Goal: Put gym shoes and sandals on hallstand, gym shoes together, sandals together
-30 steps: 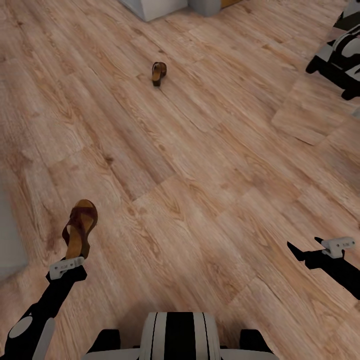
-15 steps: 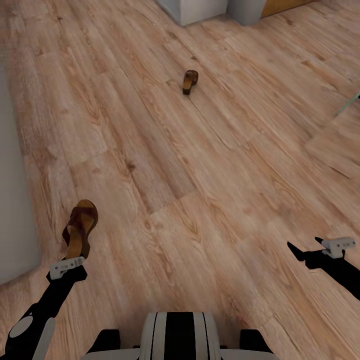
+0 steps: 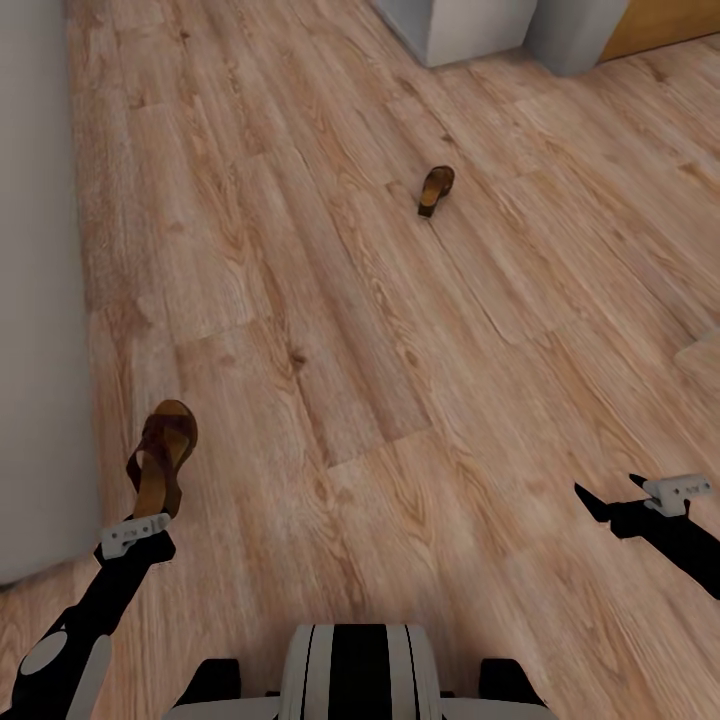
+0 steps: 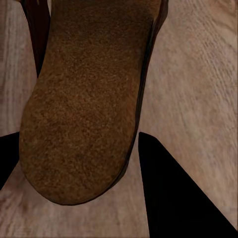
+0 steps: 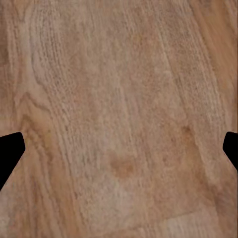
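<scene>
Left hand (image 3: pixel 150 500): clenched on a dark brown sandal (image 3: pixel 162 455), low at the left of the head view; the left wrist view shows its tan footbed (image 4: pixel 84 104) between the two black fingers (image 4: pixel 173 198).
Right hand (image 3: pixel 610 495): released and holding nothing, low at the right of the head view; its fingertips (image 5: pixel 10 148) stand wide apart over bare planks.
Second sandal (image 3: pixel 436 190): lying on the corridor floor (image 3: pixel 400 350), upper centre-right of the head view, well apart from both hands.
Grey wall (image 3: pixel 35 300): along the left edge.
Grey-white unit (image 3: pixel 470 25): at the top edge.
</scene>
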Motion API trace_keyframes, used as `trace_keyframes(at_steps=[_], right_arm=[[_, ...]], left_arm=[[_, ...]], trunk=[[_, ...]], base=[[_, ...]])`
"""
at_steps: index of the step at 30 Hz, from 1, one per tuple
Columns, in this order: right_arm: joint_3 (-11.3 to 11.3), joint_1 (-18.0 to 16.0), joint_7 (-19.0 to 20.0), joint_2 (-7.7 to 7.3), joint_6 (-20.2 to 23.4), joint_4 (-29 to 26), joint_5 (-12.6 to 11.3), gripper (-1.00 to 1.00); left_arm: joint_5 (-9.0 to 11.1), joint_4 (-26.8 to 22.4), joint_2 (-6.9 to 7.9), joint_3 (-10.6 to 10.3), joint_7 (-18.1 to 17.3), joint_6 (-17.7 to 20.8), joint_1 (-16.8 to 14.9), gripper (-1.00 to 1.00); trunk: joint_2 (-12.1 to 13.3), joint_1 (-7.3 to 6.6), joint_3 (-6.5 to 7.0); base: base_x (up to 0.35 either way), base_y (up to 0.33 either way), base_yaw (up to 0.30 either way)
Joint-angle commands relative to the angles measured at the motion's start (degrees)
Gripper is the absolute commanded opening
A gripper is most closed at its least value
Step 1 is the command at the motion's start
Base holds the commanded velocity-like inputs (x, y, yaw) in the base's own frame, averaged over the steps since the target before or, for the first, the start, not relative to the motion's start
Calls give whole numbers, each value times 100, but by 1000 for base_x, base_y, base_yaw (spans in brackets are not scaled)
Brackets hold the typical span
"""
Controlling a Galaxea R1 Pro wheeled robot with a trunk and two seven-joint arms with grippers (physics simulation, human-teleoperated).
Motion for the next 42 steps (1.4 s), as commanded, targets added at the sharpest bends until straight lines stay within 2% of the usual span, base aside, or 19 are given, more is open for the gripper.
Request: trace_keyframes(at_steps=[1, 28, 42], right_arm=[[0, 0, 2, 0, 0, 0, 0, 100], [-22, 0, 8, 0, 0, 0, -3, 100], [-26, 0, -7, 0, -7, 0, -4, 100]], left_arm=[[-16, -1, 0, -1, -10, -3, 0, -100], [-17, 146, 0, -27, -12, 6, -29, -100], [-17, 202, 6, -28, -11, 6, -51, -100]], trunk=[[0, 0, 0], [0, 0, 0], [0, 0, 0]], base=[[324, 0, 90], [325, 2, 11], [325, 91, 0]])
